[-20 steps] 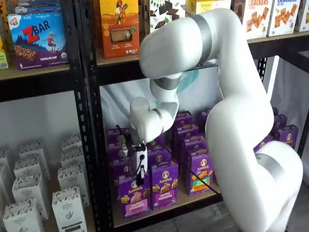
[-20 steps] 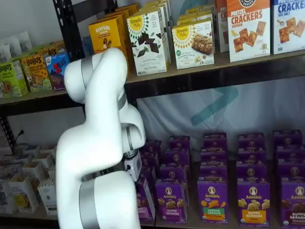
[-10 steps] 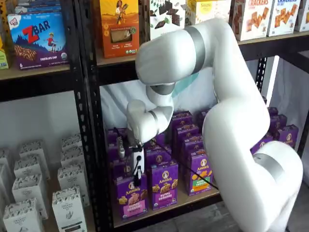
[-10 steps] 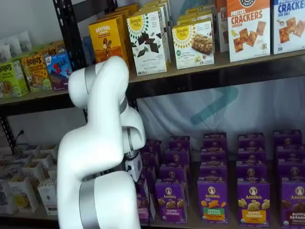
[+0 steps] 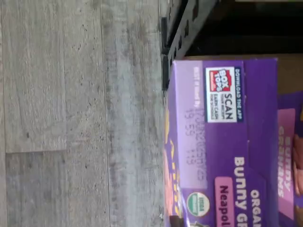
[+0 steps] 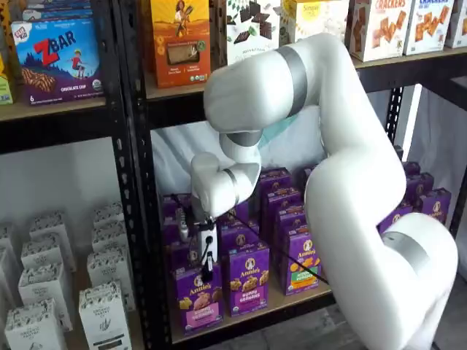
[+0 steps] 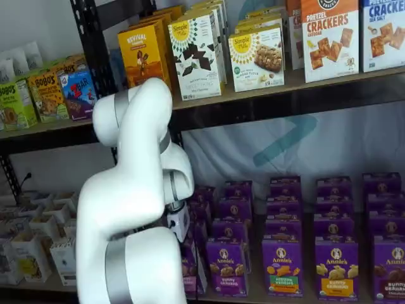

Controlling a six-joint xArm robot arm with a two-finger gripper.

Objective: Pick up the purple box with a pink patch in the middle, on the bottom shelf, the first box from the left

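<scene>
Wrist view: purple box seen from close above, turned on its side, its top flap showing a Box Tops patch, a printed date and the words "Bunny" and "Neapol". Grey wood floor beside it, and a black rail of the bottom shelf near the box's end. A pink strip of the next carton just beside the purple box. Dark fingertips just seen at the bottom edge here.

Shelf view from the front: gripper hanging from the white arm, right over the top of the purple box. Sits at the front left end of the bottom shelf, with a pink patch low on its face. Black fingers seen as one thin dark shape, so cannot tell if wide or narrow, or if touching the box. Another purple carton just beside it.

Shelf view from the side: arm covering most of the purple box; only a thin slice showing. Fingers hidden, so cannot tell there either
</scene>
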